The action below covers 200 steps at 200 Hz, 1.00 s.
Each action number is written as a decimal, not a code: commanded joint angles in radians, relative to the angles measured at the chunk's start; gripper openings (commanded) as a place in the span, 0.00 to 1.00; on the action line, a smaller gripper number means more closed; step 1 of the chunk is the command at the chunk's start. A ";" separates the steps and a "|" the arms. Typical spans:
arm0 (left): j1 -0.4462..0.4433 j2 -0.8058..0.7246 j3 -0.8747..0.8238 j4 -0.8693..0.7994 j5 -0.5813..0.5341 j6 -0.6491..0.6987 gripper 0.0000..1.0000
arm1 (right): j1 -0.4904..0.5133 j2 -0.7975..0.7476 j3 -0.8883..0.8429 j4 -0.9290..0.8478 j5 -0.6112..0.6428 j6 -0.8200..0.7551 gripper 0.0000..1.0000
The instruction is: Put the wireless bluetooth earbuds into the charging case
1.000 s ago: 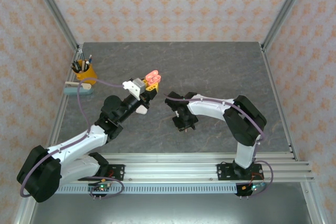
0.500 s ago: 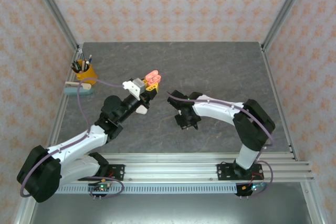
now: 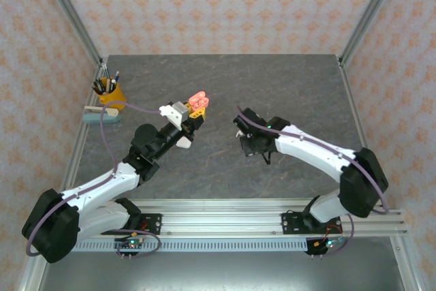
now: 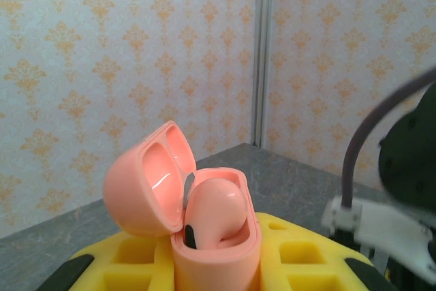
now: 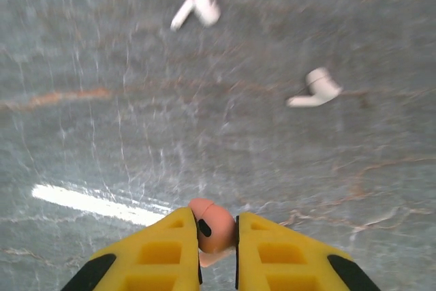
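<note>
My left gripper [image 4: 214,267] is shut on the coral-pink charging case [image 4: 219,253] and holds it upright above the table, lid [image 4: 144,183] swung open. One pink earbud [image 4: 216,210] sits in the case. In the top view that case [image 3: 199,100] stands at the tip of the left gripper [image 3: 193,112]. My right gripper [image 5: 218,238] is shut on a second pink earbud [image 5: 215,224], pinched between the yellow fingers above the table. Two white earbuds [image 5: 199,6] [image 5: 315,88] lie loose on the grey surface beyond it. The right gripper [image 3: 257,148] hangs to the right of the case, apart from it.
A white pebble-like case [image 3: 182,142] lies on the table beside the left forearm. A yellow pencil cup [image 3: 110,90] and a pale block [image 3: 101,114] stand at the far left edge. Aluminium frame posts [image 3: 75,22] bound the table.
The right arm has swung right and back, away from its earlier spot at mid-table, carrying the pink earbud. The left arm and the open case have stayed still.
</note>
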 commanded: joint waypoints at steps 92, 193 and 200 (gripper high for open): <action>0.007 0.053 0.111 -0.045 0.111 -0.029 0.00 | -0.031 -0.129 0.445 0.192 0.000 -0.313 0.18; 0.003 0.158 0.203 -0.033 0.154 -0.068 0.00 | -0.031 -0.031 0.551 0.230 -0.198 -0.461 0.18; 0.001 0.165 0.207 -0.030 0.153 -0.068 0.00 | -0.031 -0.026 0.553 0.232 -0.209 -0.458 0.18</action>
